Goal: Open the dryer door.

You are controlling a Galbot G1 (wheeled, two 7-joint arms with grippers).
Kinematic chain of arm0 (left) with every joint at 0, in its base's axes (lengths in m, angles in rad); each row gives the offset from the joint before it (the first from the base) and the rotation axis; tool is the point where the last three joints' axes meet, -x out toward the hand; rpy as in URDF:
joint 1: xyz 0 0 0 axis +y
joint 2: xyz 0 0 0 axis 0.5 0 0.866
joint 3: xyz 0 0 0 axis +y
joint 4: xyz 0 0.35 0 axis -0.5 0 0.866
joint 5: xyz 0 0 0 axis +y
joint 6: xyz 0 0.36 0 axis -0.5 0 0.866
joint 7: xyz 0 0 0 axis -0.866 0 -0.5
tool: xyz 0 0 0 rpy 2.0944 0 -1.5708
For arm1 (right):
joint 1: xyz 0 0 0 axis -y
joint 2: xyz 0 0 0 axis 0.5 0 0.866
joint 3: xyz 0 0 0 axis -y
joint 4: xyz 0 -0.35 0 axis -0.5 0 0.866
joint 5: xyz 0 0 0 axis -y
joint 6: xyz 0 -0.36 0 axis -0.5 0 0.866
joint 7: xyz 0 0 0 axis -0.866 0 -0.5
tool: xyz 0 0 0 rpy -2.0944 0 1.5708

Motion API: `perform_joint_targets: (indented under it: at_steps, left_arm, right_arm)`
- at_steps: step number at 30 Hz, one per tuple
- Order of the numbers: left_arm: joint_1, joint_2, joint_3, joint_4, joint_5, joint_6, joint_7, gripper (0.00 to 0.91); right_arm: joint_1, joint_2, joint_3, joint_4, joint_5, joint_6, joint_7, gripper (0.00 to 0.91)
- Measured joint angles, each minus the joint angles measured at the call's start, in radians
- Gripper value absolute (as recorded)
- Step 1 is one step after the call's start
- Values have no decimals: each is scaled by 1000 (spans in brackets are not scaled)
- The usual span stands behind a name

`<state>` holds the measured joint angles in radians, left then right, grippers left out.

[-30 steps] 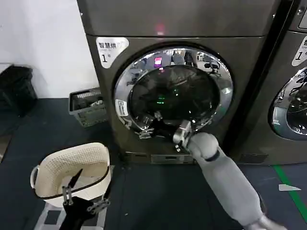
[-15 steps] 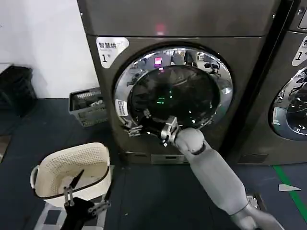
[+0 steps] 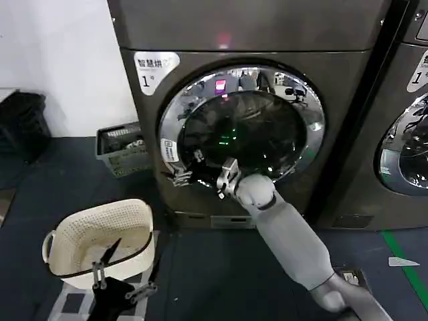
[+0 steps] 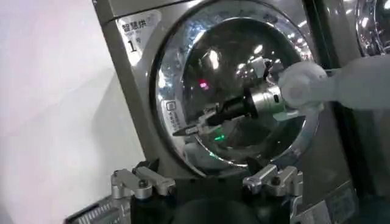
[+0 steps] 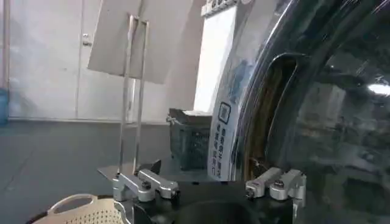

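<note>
My right gripper (image 3: 182, 176) had slid leftward along the lower chrome rim of the dryer door (image 3: 242, 127), which was still closed on the dryer (image 3: 334, 100). Its jaws stood apart at the rim's lower-left edge; my left gripper (image 3: 124, 281) waited low, far off.

Right arm stretched forward and up across the middle, right hand (image 3: 184, 175) at full reach with fingers parted, left hand (image 3: 119, 277) low at the near left, idle, fingers spread apart
</note>
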<state>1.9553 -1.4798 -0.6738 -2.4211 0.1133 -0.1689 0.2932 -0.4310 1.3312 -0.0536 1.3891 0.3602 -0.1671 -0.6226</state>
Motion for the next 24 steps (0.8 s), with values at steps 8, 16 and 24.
perform_joint_targets:
  at_steps: [8,16,24]
  left_arm:
    - [-6,1,-3,8,-14,19,18,907]
    - [-11,1,-7,7,-30,50,36,907]
    - [-37,6,-25,22,-35,81,-37,907]
  right_arm:
    - [-8,-34,-8,22,4,12,-117,907]
    - [-40,-71,12,63,64,3,-223,907]
    - [-70,-107,28,109,102,19,-331,907]
